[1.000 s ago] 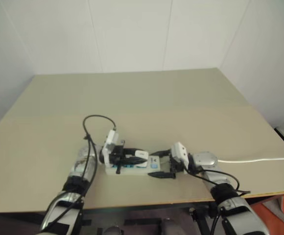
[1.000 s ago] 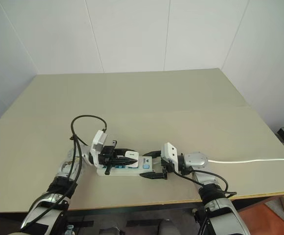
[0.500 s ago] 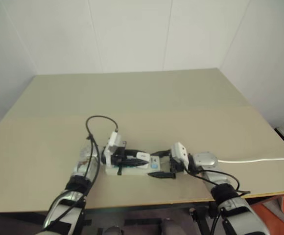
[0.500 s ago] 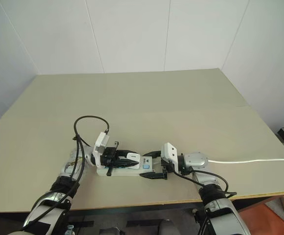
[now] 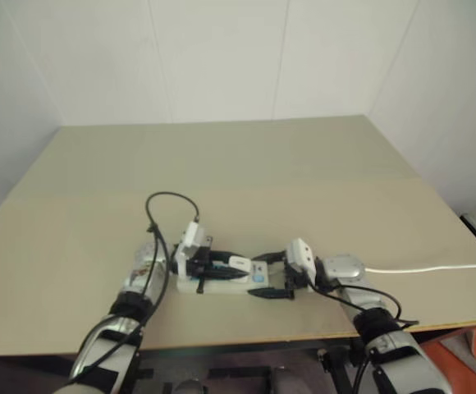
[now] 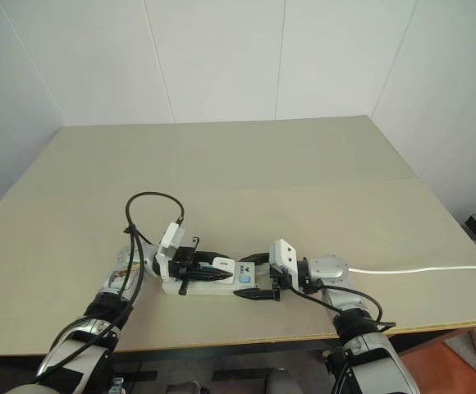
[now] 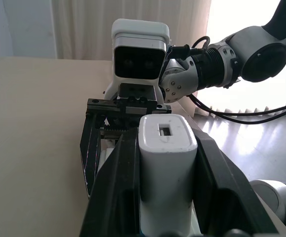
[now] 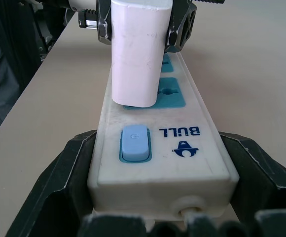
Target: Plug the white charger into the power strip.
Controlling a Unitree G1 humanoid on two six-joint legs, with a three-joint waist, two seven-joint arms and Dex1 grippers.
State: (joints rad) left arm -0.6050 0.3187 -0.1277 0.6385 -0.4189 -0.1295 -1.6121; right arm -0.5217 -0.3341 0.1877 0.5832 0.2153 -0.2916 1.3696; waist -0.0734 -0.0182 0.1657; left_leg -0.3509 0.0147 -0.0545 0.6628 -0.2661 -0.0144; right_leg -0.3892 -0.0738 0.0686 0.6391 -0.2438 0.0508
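The white charger (image 8: 135,54) sits over a blue socket on the power strip (image 8: 182,148). It looks small, hard and smooth, so we pinch its flat sides. Our left gripper (image 7: 158,197) squeezes it; our right gripper (image 8: 158,197) hugs the strip's end.

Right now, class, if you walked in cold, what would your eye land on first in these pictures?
The white charger, pinched in the left gripper, stands on the blue socket nearest the power strip's switch. The right gripper holds the strip's switch end, near the front edge of the tan table. A white cable trails off right.
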